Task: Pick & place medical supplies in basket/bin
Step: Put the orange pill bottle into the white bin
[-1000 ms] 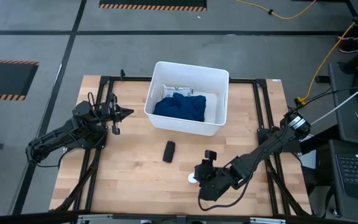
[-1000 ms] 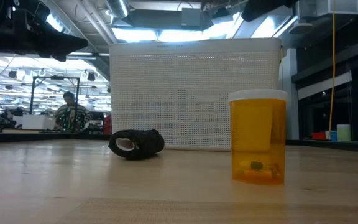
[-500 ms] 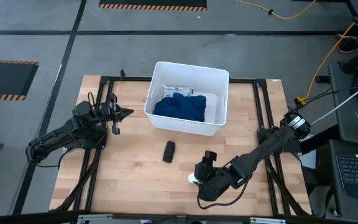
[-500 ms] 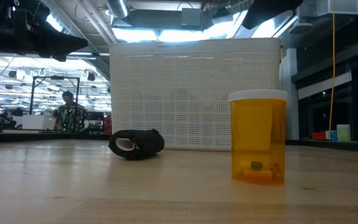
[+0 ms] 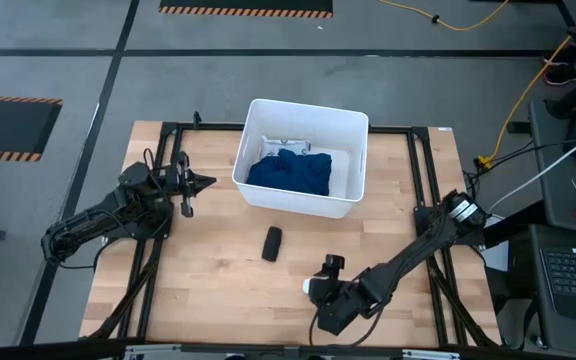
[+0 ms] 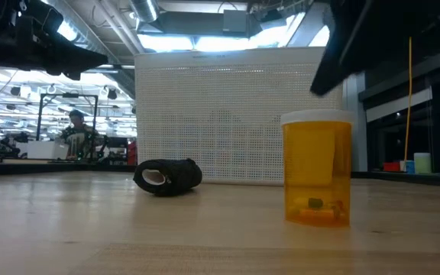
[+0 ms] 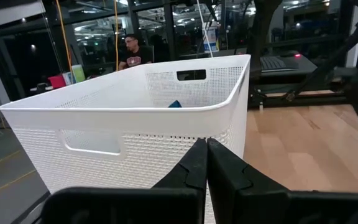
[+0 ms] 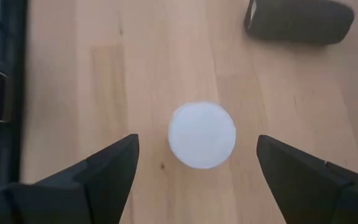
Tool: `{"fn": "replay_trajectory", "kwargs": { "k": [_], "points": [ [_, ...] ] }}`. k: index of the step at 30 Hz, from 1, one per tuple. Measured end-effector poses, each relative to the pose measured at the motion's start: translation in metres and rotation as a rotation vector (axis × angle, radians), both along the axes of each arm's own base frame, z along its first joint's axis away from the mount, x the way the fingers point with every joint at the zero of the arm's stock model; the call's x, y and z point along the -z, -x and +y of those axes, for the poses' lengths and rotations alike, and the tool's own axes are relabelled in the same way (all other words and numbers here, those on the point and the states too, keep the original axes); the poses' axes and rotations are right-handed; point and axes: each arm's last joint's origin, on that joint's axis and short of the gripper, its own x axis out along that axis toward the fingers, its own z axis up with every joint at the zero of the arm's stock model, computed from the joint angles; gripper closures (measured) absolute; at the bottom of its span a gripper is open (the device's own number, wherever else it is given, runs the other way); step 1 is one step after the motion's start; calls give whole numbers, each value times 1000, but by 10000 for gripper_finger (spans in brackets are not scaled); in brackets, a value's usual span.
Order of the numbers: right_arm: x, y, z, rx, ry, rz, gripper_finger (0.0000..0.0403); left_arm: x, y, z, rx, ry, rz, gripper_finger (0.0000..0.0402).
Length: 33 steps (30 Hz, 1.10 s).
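The white tub point(image 5: 353, 125) stands at the table's far middle. Inside it lie the dark blue cloth point(image 5: 290, 172) and the white packet point(image 5: 286, 145). The black oblong point(image 5: 272, 243) lies on the wood in front of it. The white round cap point(image 8: 202, 135) tops an orange pill bottle point(image 6: 316, 176) that stands upright on its base. My right gripper point(image 8: 196, 142) hovers open above the cap, one finger on either side and apart from it. My left gripper point(image 5: 198, 182) waits shut, left of the tub.
A black frame point(image 5: 423, 215) borders the wooden table. The tub's perforated wall point(image 7: 135, 134) fills the left wrist view just ahead of the fingers. Bare wood lies between the oblong and the table's left side. A person point(image 6: 75, 130) sits far off in the room.
My right gripper has moved a little toward the table's near edge and come lower over the capped bottle; its arm now shows at the low view's upper right. The bottle, the oblong and the tub have stayed where they were.
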Motion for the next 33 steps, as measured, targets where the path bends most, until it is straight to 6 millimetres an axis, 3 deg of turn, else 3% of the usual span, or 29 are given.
{"fn": "replay_trajectory", "kwargs": {
  "k": [18,33],
  "points": [
    [30,-12,1,14,28,36,76,0,0,0,0,0,0,399],
    [35,-20,-6,39,0,10,76,2,0,0,0,9,18,398]
  ]
}}
